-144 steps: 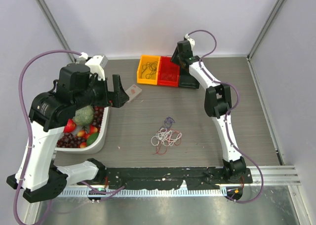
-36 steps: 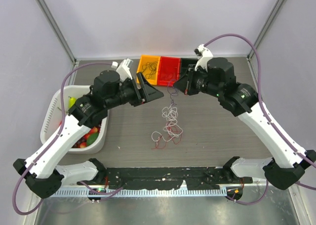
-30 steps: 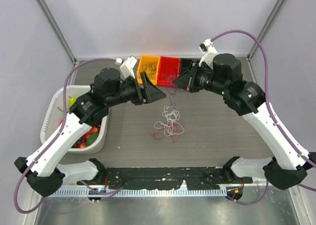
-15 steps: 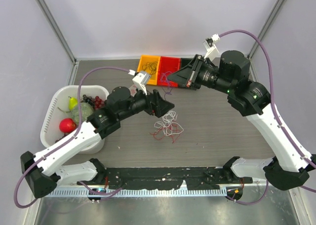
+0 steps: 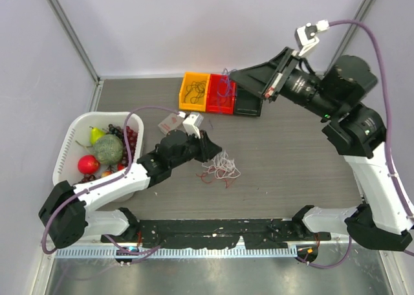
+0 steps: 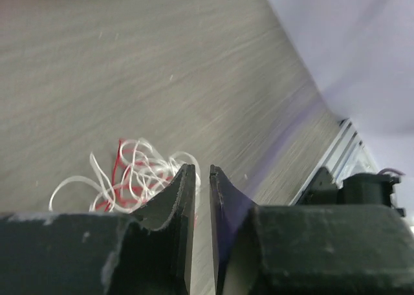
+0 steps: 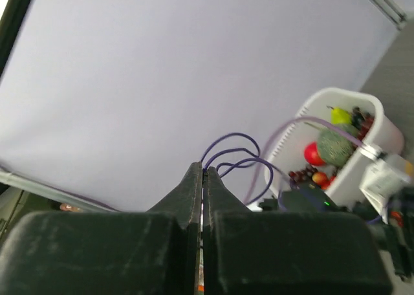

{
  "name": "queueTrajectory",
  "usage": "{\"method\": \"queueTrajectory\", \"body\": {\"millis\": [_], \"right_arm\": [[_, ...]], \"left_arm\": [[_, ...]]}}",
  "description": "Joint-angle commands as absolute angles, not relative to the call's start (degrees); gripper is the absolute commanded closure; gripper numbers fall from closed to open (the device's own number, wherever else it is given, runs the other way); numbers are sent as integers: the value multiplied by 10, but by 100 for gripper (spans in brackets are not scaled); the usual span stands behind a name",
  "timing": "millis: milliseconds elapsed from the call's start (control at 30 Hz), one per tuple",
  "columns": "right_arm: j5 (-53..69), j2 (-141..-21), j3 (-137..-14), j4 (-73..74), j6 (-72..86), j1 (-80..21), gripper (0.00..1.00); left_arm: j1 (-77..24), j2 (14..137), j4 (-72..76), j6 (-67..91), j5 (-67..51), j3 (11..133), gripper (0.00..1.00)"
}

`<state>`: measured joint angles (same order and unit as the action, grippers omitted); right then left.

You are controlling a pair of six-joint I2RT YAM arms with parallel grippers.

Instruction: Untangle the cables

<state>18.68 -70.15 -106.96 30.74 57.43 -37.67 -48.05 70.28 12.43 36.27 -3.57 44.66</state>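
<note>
Well, my right gripper (image 7: 203, 169) is up high, its fingers squeezed tight on a thin dark purple cable (image 5: 224, 88), whose little loops are hard to make out against the red plastic bin (image 5: 217, 101) behind them. My left gripper (image 6: 202, 171) is in the air, almost closed with just a slit, well above the messy pile of thin red and white cables (image 5: 220, 169). One finger hides part of it, but no strand of it is pinched.

Red-white cables (image 5: 220, 169); purple cable (image 5: 225, 91)
</note>
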Motion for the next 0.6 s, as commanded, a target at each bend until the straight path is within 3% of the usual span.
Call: {"method": "queueTrajectory", "body": {"millis": [0,267,367,400,567], "right_arm": [[180,-704,-1138,238,590,-376,99],[174,-686,-1086,204,583,-375,99],[158,-676,-1055,213,570,-376,99],[155,-675,-1048,217,563,-376,99],[102,-677,-1025,249,526,-375,99]], "left_arm": [[-486,662,126,412,-27,408,83],[-488,523,4,425,12,358,87],[-488,452,-59,432,14,380,83],[-488,436,-81,433,13,394,80],[-486,417,-199,439,16,500,37]]}}
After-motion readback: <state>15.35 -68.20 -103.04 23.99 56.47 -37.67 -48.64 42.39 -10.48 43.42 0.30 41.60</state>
